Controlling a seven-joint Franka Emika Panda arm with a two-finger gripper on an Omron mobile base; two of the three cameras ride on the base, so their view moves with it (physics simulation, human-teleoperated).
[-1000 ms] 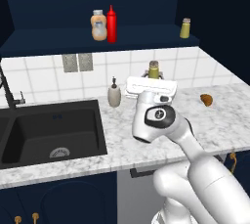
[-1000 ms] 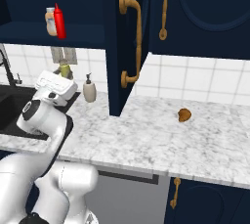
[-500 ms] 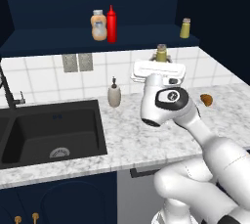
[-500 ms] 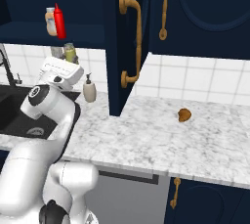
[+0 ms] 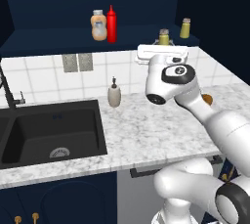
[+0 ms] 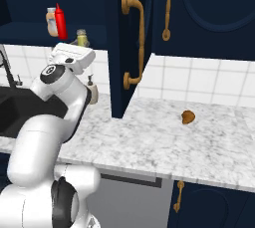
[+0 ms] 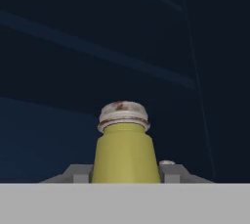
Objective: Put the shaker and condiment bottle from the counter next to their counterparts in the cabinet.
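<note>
- Two bottles up at 12 o'clock in the left base view: the condiment bottle (image 5: 112, 23) stands upright on the cabinet (image 5: 49, 3) shelf, touching or just beside the orange-beige bottle (image 5: 98, 25) on its 9 o'clock side.
- At 2 o'clock, the shaker (image 5: 164, 37) rises upright above the white hand (image 5: 163, 47), level with the shelf edge; the pale yellow shaker (image 5: 185, 28) stands near it at its 2 o'clock.
- Down on the table (image 5: 141, 130): a pump dispenser (image 5: 114, 94) near the black sink (image 5: 49, 132).
- Right base view: shaker (image 6: 81, 38) sits atop the hand (image 6: 78, 47) at 10 o'clock, red bottle (image 6: 61, 21) and its partner (image 6: 51, 21) further toward 10 o'clock; a small brown thing (image 6: 188, 117) lies at 3 o'clock on the table (image 6: 149, 142).
- Hand view: the hand (image 7: 126, 171) is clamped tight on the shaker (image 7: 125, 154), one finger (image 7: 78, 173) on each side of its yellow body, cap up, dark cabinet behind.
</note>
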